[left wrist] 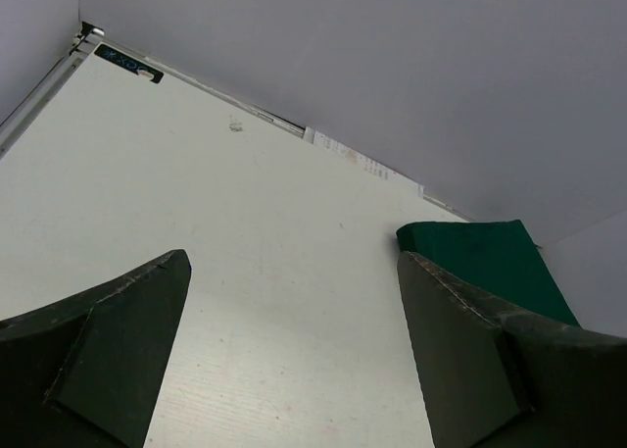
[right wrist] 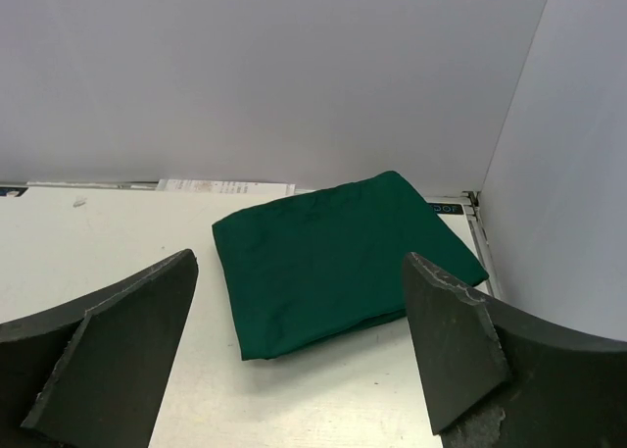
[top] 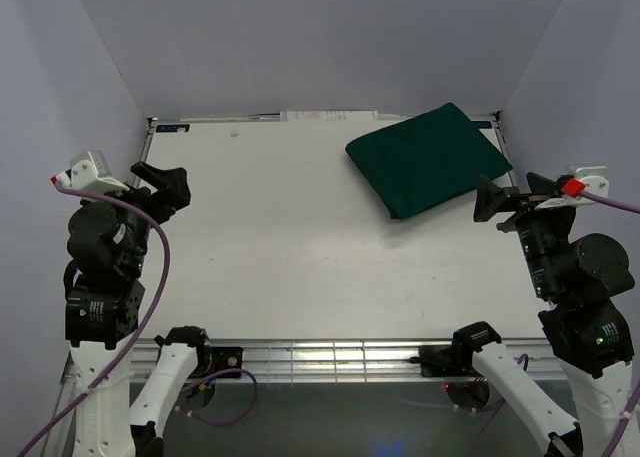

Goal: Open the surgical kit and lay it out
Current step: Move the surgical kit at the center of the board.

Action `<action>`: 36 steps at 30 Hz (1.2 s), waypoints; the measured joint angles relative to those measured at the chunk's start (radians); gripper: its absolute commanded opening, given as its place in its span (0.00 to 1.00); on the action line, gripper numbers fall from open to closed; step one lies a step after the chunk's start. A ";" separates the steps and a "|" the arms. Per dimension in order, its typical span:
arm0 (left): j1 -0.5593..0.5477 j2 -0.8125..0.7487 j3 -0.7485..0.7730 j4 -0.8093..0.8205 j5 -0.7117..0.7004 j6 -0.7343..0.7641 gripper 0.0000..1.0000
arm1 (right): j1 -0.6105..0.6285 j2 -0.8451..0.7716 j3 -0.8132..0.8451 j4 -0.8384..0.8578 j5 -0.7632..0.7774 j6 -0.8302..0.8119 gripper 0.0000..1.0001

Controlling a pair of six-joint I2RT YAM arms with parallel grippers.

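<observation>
**Worktop.** The white worktop (top: 300, 237) fills the enclosure, bounded by pale walls on three sides. Both arms are mounted at its near edge.

**Surgical kit.** The surgical kit (top: 428, 159) lies in the far right corner of the worktop, close to the back edge and the right wall. It is a closed, folded bundle of dark green cloth, lying flat and turned at an angle to the worktop edges. Nothing inside it can be seen. No step of the opening is done.

**Handling.** Treat the wrap as soft and pliable: it will likely drape and bunch, not lift as one rigid piece. Any contents are probably loose and may slide or spill if the bundle is tipped. Take hold at a free corner or outer fold of the cloth, not across the thick middle. The near edge shows a rounded fold. Which flap lies uppermost cannot be told from these views.

**Left arm.** The left arm stands folded and raised at the left side. The left claw (top: 160, 187) points across the worktop toward the far right, well apart from the kit. Its jaws are spread wide and hold nothing.

**Right arm.** The right arm is raised at the right side. The right claw (top: 493, 199) faces the kit, high above the worktop and well apart from it. Its jaws are likewise spread, with nothing between them.

**Minor items.** A white paper strip (top: 330, 117) lies along the back edge.
</observation>
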 measured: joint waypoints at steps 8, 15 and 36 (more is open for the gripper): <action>0.000 0.016 0.000 -0.007 0.010 -0.010 0.98 | 0.000 -0.005 -0.002 0.003 -0.010 0.000 0.90; 0.000 0.044 -0.011 -0.007 0.043 -0.035 0.98 | 0.000 -0.005 -0.003 0.009 -0.043 0.000 0.90; -0.234 0.619 -0.032 0.042 0.277 -0.371 0.98 | 0.000 0.284 -0.050 -0.076 -0.185 0.110 0.90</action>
